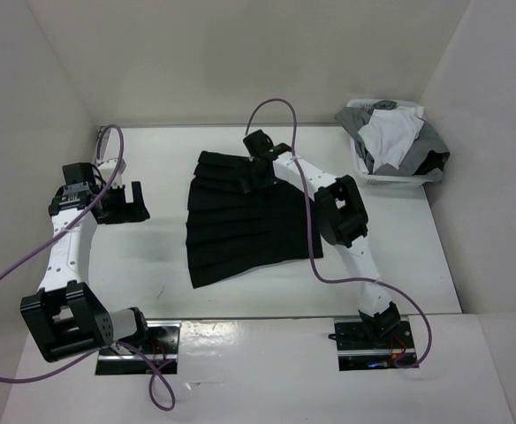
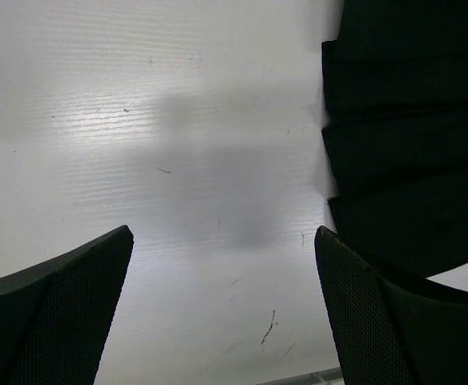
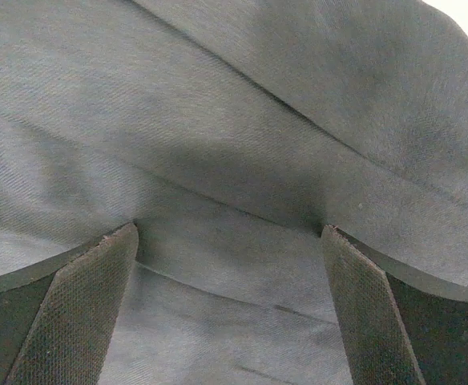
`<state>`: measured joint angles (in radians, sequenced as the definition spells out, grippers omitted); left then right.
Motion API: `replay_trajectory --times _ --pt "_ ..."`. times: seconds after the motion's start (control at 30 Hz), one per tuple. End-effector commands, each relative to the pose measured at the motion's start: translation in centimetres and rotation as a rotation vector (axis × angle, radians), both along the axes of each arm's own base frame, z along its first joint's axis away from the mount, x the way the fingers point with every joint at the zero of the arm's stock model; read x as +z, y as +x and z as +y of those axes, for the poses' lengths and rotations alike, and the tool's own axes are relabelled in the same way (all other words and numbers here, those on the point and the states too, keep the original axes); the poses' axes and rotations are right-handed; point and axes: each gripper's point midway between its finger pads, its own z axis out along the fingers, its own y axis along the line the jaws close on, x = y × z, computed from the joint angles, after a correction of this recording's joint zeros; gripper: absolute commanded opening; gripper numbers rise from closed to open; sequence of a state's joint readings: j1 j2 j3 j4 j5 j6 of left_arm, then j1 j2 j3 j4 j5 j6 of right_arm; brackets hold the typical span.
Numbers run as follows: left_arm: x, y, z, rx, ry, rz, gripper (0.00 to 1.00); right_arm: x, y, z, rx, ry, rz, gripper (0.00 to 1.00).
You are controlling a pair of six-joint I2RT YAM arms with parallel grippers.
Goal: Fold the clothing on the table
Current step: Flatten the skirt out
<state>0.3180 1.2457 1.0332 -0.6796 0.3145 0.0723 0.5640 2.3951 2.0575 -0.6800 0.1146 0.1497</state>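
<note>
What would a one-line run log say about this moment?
black pleated skirt: spread unfolded on table | left gripper: open, over bare table beside skirt | right gripper: open, low over skirt's far end

One skirt point(image 1: 240, 231), two arms point(image 1: 71, 240) point(image 1: 351, 231), seemingly one basket point(image 1: 386, 179)

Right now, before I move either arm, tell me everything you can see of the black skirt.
The skirt is plain black soft fabric with parallel pleats, spread flat in the middle of the table, narrower at the far end, wider toward the arms. Its left edge looks stepped where pleats overlap. The right gripper, open, is at its far end, fingertips seemingly pressing into the cloth. The left gripper, open, is over bare table beside that left edge, not touching it.
</note>
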Motion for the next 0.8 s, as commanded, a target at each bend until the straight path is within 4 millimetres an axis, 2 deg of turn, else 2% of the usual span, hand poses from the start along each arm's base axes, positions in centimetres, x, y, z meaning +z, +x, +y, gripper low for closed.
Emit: replay_trajectory --times 0.0,0.17,0.3,0.33,0.43,0.47,0.53,0.77 --pt "0.4 0.3 -0.4 -0.028 -0.015 -0.032 1.0 -1.3 -1.0 -1.4 -0.032 0.009 0.048 0.99" --pt "0.4 0.3 -0.3 -0.035 -0.01 -0.034 1.0 -2.4 -2.6 -3.1 -0.042 0.007 0.096 0.99" --pt "0.5 0.3 -0.5 -0.04 -0.017 -0.036 1.0 -3.2 -4.9 -3.7 -0.034 0.023 0.135 0.99" --pt "0.5 0.3 -0.5 -0.04 -0.017 -0.036 1.0 -2.4 -4.9 -3.7 -0.033 0.033 0.118 0.99" --pt "0.5 0.3 -0.5 -0.04 -0.017 -0.036 1.0 -1.8 -6.1 -4.2 -0.028 0.043 0.121 0.99" --pt "0.5 0.3 -0.5 -0.04 -0.017 -0.036 1.0 -2.3 -6.9 -4.5 -0.025 0.039 0.142 0.99" --pt "0.5 0.3 -0.5 -0.04 -0.017 -0.036 1.0 -1.2 -7.2 -4.6 -0.031 0.055 0.124 0.99" --pt "0.8 0.3 -0.6 -0.046 -0.021 -0.047 1.0 -1.1 -12.3 -2.5 0.088 0.046 0.147 0.99"
